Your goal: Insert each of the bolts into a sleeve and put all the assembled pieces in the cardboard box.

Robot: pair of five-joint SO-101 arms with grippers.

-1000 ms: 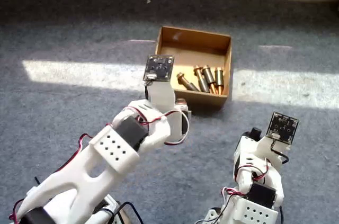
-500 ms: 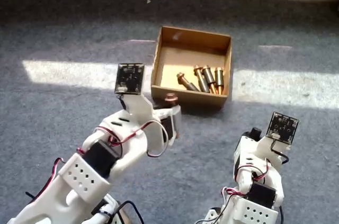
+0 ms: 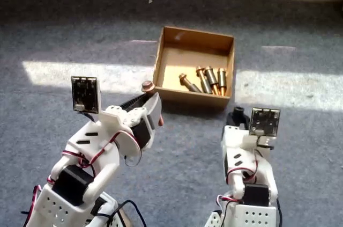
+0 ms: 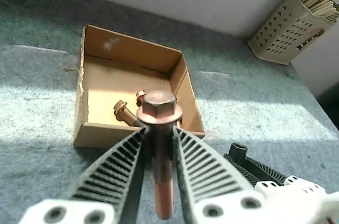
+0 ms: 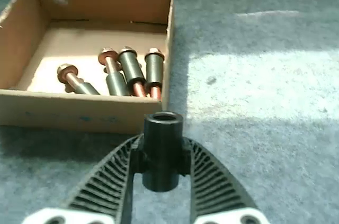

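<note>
The left jaws clamp a bolt (image 4: 159,128) by its shank and the right jaws grip a sleeve (image 5: 162,150) bore-outward, likely for mating beside the box (image 3: 193,100).

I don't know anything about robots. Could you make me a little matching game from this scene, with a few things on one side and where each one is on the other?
Things:
1. bolt
2. sleeve
3. assembled pieces
4. cardboard box

Places:
A. lying inside the cardboard box
B. held upright in the right gripper
C. resting on the grey carpet
D. held upright in the left gripper

Pairs: 1-D, 2-B, 3-A, 4-C
</note>
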